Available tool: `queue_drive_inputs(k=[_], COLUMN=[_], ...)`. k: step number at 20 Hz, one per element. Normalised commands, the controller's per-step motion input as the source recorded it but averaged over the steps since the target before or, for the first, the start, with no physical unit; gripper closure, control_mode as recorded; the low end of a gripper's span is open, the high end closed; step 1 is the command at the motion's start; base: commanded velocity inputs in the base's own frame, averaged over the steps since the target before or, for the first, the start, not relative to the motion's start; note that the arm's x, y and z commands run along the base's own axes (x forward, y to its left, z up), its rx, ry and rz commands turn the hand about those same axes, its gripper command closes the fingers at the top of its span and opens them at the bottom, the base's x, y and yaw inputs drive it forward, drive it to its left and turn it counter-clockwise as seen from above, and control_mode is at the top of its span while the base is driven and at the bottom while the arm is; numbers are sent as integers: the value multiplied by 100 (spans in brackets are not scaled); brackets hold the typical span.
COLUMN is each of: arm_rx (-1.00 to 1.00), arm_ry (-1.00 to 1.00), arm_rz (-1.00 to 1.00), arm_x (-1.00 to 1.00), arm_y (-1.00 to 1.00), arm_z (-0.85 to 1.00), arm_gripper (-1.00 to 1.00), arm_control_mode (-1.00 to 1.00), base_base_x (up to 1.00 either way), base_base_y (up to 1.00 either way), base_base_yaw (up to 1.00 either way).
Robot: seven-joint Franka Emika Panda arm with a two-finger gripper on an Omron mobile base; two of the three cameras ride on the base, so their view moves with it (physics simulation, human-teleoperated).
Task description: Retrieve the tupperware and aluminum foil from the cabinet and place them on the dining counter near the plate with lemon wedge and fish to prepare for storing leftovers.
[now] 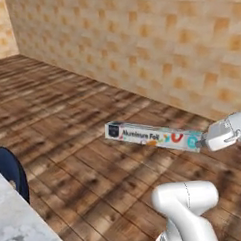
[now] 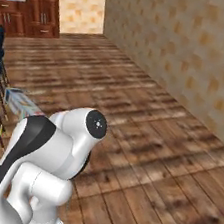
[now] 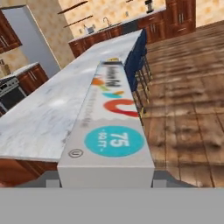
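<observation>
Aluminum foil (image 1: 152, 136), a long slim white printed box with a teal and a black end, is clamped at its teal end by the white arm's gripper (image 1: 202, 141) and carried level above the brown plank floor (image 1: 94, 159). Beyond its far end lies the large white-grey veined marble dining counter (image 3: 48, 113). Judging by this, the foil is out of the cabinet but not yet set down; plate and tupperware can't be made out.

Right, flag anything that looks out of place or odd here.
Nothing spilled or damaged. The one unusual sight: the long slim white aluminum foil box hangs level in mid-air over the wood floor, clamped at its teal end by the gripper, beside the marble dining counter.
</observation>
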Motion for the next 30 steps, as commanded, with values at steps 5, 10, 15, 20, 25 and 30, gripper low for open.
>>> queue_drive_inputs(k=[5,10,15,20,25,30], arm_rx=[0,0,0,0,0,0], arm_ry=[0,0,0,0,0,0], arm_rz=[0,0,0,0,0,0], arm_x=[0,0,0,0,0,0], arm_y=[0,0,0,0,0,0], arm_z=[0,0,0,0,0,0], arm_gripper=[100,100,100,100,100,100], arm_control_mode=[100,100,100,100,100,100], base_base_x=[100,100,100,100,100,100], base_base_y=[-22,-29,-28,-21,-22,-30], base_base_yaw=[52,50,50,53,54,55])
